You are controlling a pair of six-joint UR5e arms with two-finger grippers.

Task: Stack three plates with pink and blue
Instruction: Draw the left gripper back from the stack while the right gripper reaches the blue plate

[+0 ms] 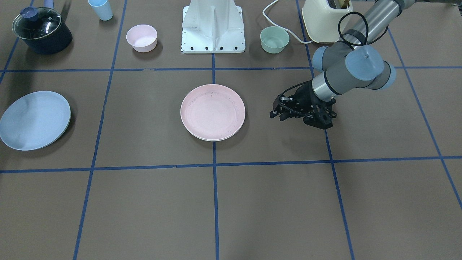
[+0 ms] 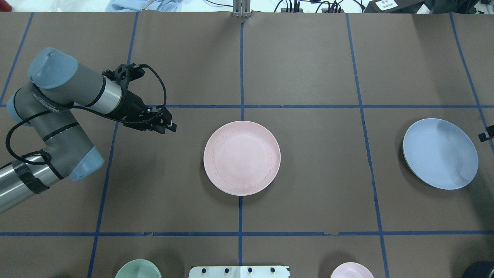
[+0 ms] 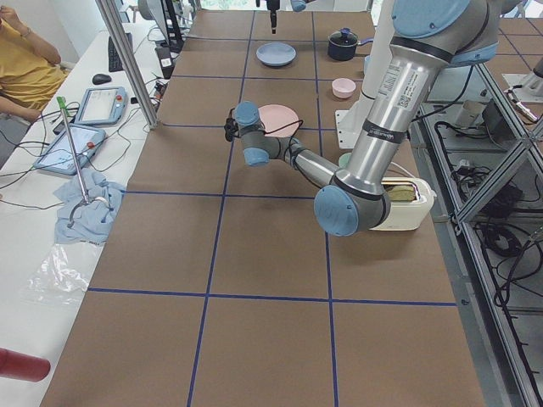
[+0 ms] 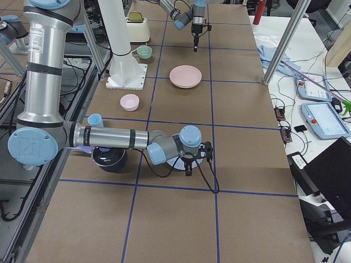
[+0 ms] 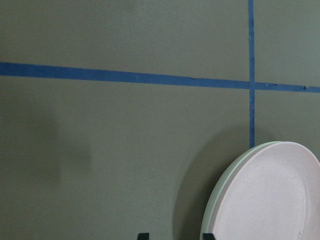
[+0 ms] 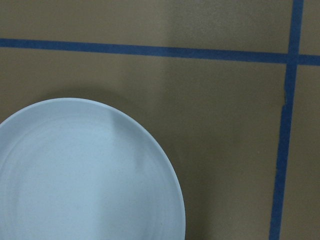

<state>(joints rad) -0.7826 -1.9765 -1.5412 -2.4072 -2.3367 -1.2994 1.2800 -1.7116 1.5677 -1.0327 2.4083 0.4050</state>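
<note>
The left gripper point(image 2: 166, 126) hovers empty, fingers point(image 5: 143, 235) apart, at the left of the overhead view, near the pink plate point(image 2: 242, 163) but clear of it. That plate lies at frame centre on the pale green plate point(image 5: 208, 217), whose rim peeks out beneath. The right gripper point(image 2: 487, 134) barely shows at the right edge; its fingers are wide apart. The blue plate point(image 2: 440, 153) lies alone at centre right. Two plates look stacked, so the blue one probably needs gripping by its rim and carrying onto the pink.
</note>
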